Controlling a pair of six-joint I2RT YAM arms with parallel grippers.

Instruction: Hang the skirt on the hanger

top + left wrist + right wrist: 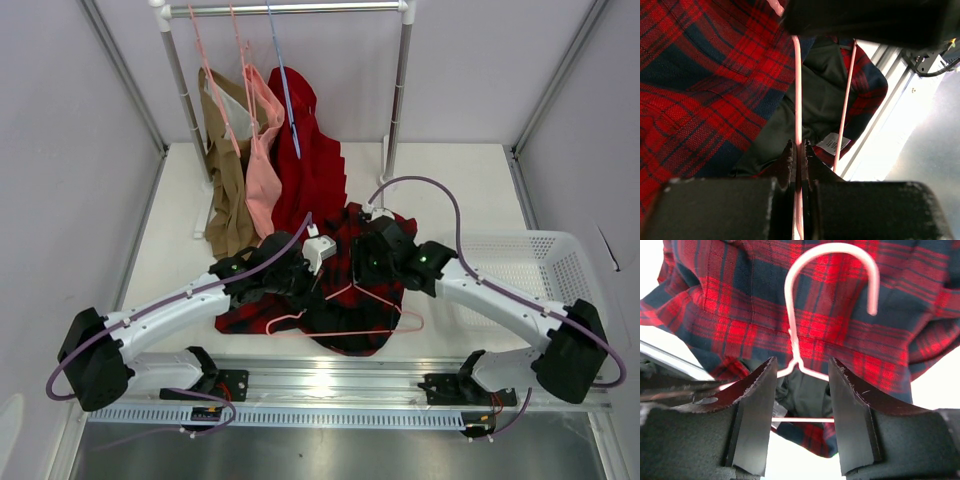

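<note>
Skirt position: we are finding the skirt (pixel 392 298) lying rumpled on the table (pixel 450 180) between the two arms, with its dark lining showing toward the near edge.
Hanger position: we are seeing the hanger (pixel 797 90) held up in the air above the skirt, over the lining.
Left gripper: we are recording the left gripper (pixel 799 148) pressed together on one shoulder wire of the hanger.
Right gripper: we are recording the right gripper (pixel 802 362) spread, with its fingers straddling the neck below the hook and not touching the wire.
Step in hand: we are judging this to be securing the hanger at the neck.
Advice: we are recommending that the right fingers close on the bare neck only, clear of the plaid, and that the left pinch be released only once that grip is firm.
Hanger axis: we are reading the bottom bar as running left to right, roughly along the table's near edge.
Hook heading: we are reading the hook as pointing away from the arm bases, toward the rail (pixel 285 8).
</note>
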